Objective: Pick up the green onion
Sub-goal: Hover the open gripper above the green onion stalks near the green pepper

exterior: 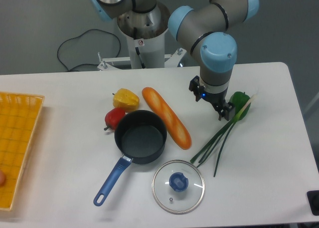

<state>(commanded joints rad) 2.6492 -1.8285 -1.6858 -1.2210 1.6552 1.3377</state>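
The green onion (218,139) lies on the white table right of the bread loaf. Its dark stalks splay toward the lid and its pale stem end (247,101) rests across the green bell pepper (239,99). My gripper (225,114) points down at the upper part of the onion, just left of the pepper. From this angle I can see the fingers open well above the table, so it does not grip the stalks.
A bread loaf (166,117), a black pot with a blue handle (140,136), a glass lid (178,186), a yellow pepper (125,99) and a red pepper (113,118) lie to the left. A yellow basket (15,138) sits at the far left edge.
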